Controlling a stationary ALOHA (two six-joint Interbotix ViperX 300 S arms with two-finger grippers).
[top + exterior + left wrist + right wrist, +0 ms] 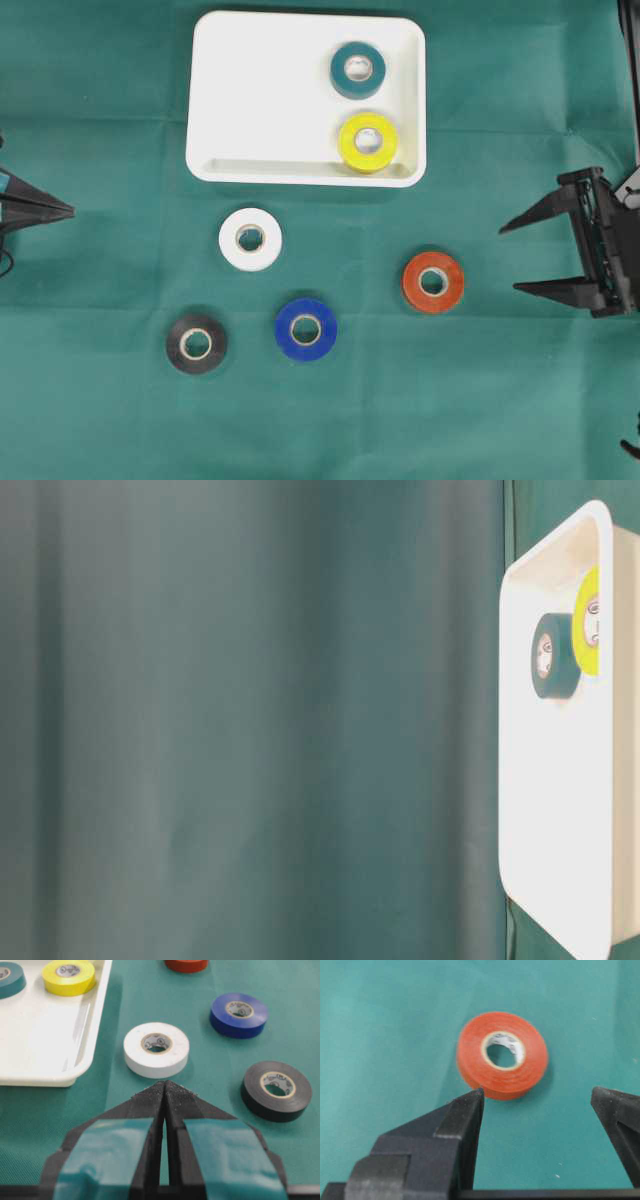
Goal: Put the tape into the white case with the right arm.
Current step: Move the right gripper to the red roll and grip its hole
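Hovering wide open and empty, the right gripper [508, 259] faces the orange tape [433, 282] on the counter [100, 420]; teal tape [358, 69] and yellow tape [367, 142] lie inside the white case [260, 110]. The left gripper [70, 210] sits pinched together.

1. A green cloth [100, 400] covers the table.
2. The white case [260, 100] lies near the far edge.
3. White [250, 239], red [433, 282], blue [306, 329] and black [196, 344] tape rolls lie nearer the middle.
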